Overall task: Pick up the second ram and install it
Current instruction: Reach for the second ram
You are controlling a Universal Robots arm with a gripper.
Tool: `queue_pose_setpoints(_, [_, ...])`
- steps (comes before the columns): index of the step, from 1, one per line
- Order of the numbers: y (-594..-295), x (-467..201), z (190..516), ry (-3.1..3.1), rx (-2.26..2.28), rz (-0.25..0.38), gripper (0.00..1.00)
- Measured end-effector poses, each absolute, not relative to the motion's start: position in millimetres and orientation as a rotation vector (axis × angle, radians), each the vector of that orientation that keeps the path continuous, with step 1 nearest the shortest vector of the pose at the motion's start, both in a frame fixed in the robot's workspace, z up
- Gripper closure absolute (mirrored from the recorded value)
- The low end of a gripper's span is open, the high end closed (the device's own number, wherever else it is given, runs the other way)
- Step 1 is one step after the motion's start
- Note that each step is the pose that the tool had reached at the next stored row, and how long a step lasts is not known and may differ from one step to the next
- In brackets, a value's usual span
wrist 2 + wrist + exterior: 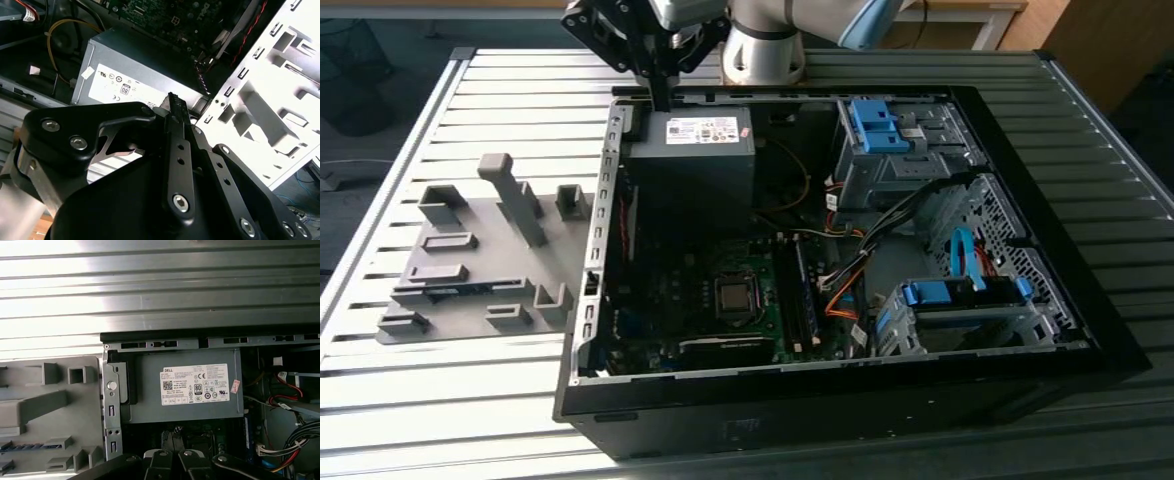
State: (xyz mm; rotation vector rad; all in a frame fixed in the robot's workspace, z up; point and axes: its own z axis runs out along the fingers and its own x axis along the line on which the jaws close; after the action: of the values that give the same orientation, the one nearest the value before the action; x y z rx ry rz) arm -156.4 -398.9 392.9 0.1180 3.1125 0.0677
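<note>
Gripper [173, 103] narrowed, jaws together, anything held hidden, above power supply [135, 75]

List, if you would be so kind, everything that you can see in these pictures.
table: one, silver slats, under everything
computer case: one, black, open, on the table
power supply: one, grey, in a corner of the case
circuit board: one, dark green, on the case floor
drive latches: two, bright blue, exterior view's right
cables: several, orange and black, beside the circuit board
tray: one, grey, exterior view's left of the case
memory stick: apparently one, blue-green, in a tray slot
arm: one, silver and blue, behind the case
gripper: one, black, fingers shut, over the power supply
</note>
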Motion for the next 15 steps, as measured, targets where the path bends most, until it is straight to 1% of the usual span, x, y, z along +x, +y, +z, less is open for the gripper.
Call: queue_pose_setpoints(15, [-398.9, -160.8, 392.8, 3.112, 0.118, 0.068, 0.89])
